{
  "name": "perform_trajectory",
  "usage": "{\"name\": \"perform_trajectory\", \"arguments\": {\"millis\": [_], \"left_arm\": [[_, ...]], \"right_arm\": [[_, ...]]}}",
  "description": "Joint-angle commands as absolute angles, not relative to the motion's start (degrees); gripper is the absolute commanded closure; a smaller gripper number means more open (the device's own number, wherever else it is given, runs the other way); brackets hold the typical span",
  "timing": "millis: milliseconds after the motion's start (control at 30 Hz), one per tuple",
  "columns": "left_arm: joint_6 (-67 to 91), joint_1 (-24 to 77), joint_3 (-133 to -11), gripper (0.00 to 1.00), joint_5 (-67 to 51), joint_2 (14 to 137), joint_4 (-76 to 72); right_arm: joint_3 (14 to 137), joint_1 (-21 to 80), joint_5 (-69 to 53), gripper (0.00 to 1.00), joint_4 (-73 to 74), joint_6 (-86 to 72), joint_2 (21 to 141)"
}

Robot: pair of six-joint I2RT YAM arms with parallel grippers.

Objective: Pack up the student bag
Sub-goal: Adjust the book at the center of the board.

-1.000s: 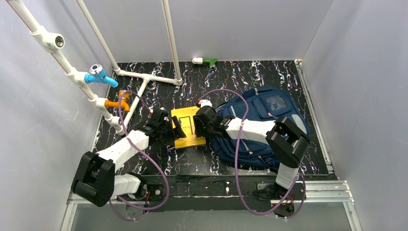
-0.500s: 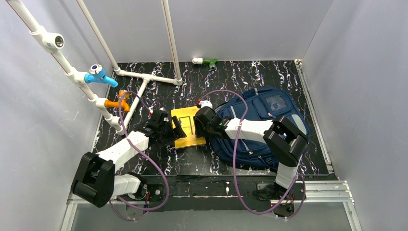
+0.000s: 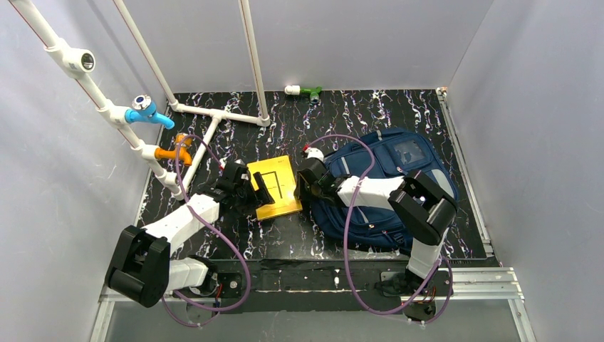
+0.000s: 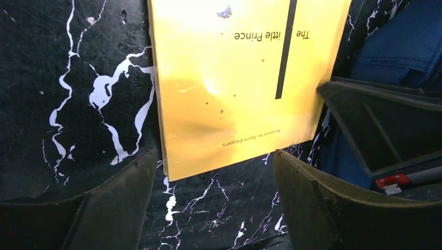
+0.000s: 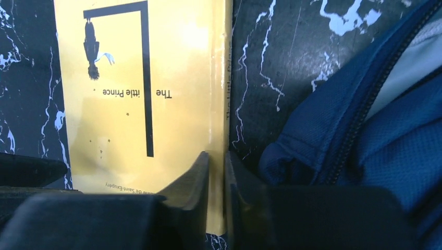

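Two arms: both reach in from the bottom edge of the overhead view and meet over a yellow book (image 3: 274,187) at centre frame.
Right gripper (image 5: 216,161): fingers drawn almost together on the book's spine edge, with yellow cover showing between them. It reads as a pinch on the book.
Left gripper (image 4: 213,153): jaws spread wide, one finger either side of the book's near corner, holding nothing.
Student bag (image 3: 370,228): lies flat at centre-right of the overhead view, just beside the book, its white patch toward the upper right. The right arm stretches across it.
Done so far: nothing visibly packed. The book rests on the table outside the bag, and whether the zip beside it stands open cannot be told.
Left to do: by the look of things, nearly everything. The book has yet to be lifted, carried over and slid inside.
Surface: black tabletop (image 3: 399,107) veined with white like marble, with a metal rail along its right and bottom edges.
Room: plain pale walls (image 3: 356,43) on three sides. A white pipe frame (image 3: 214,114) fills the upper left, carrying a blue valve (image 3: 146,110) and an orange valve (image 3: 176,152). A green-and-white fitting (image 3: 308,91) sits at top centre by the back wall. Purple cables (image 3: 214,235) loop from both arms.
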State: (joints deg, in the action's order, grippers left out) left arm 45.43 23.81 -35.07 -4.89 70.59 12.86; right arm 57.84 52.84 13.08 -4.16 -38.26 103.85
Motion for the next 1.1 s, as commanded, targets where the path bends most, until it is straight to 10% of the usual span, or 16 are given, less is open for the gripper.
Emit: {"name": "perform_trajectory", "arguments": {"millis": [0,767,1067], "left_arm": [[45.3,22.5,-34.0,0.21,-3.8,68.7,14.3],[44.4,21.5,-30.0,0.64,-9.8,62.6,2.2],[44.1,21.5,-34.9,0.78,-12.5,60.8,7.0]], "right_arm": [[53.9,51.6,14.3,0.89,1.9,-37.4,107.6],[52.4,50.9,5.4,0.99,-5.7,-33.4,112.1],[54.2,51.5,-4.7,0.81,-9.2,-32.5,111.7]]}}
